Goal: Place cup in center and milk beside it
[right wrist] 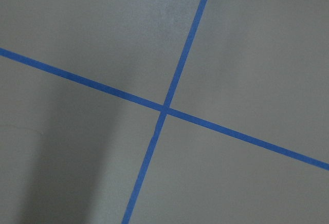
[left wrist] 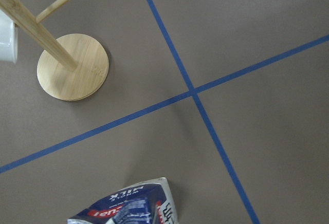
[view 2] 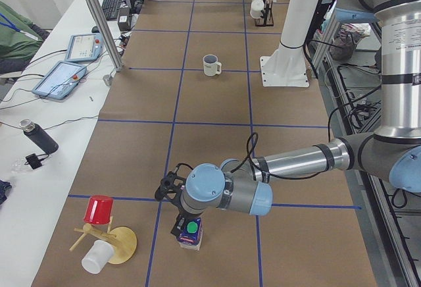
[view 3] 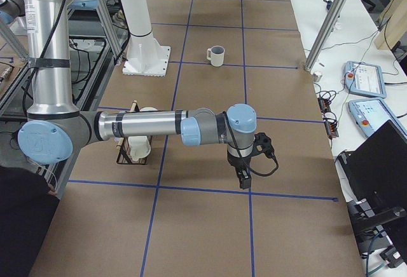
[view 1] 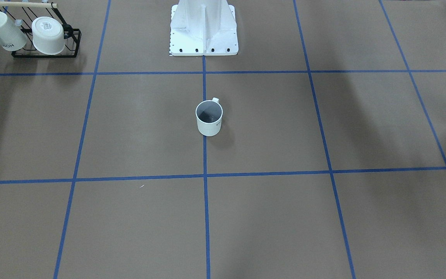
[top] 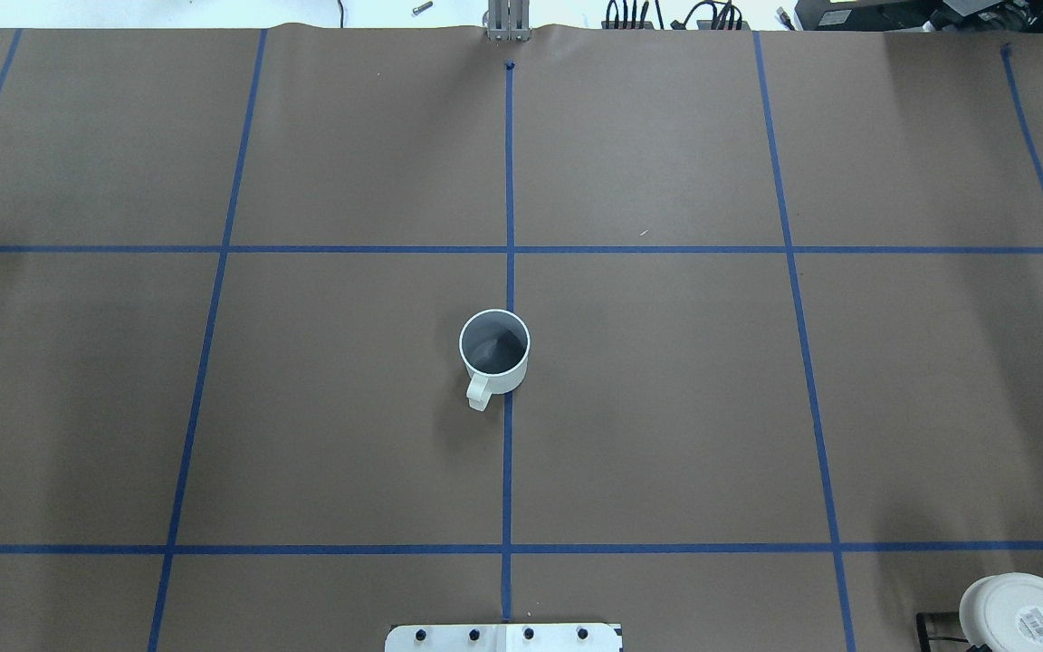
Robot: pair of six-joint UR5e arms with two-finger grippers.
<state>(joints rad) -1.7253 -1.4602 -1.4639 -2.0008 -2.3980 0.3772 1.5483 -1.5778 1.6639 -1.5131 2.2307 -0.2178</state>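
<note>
The small white cup (top: 494,353) with a dark grey inside stands upright on the middle blue tape line, in the center (top: 576,398) between the two crosswise lines. It also shows in the front-facing view (view 1: 209,118). The milk (view 2: 190,234), blue and white with a green cap, stands near the table's left end. Its top shows in the left wrist view (left wrist: 128,208). My left gripper (view 2: 181,224) is right at the carton; I cannot tell whether it is open or shut. My right gripper (view 3: 243,178) hangs low over bare table; its state cannot be told.
A black wire rack (view 1: 45,54) with two white cups stands at the robot's right. A wooden mug tree (view 2: 108,241) with a red cup and a white cup stands beside the milk; its base shows in the left wrist view (left wrist: 72,67). The white robot base (view 1: 203,31) is behind the cup.
</note>
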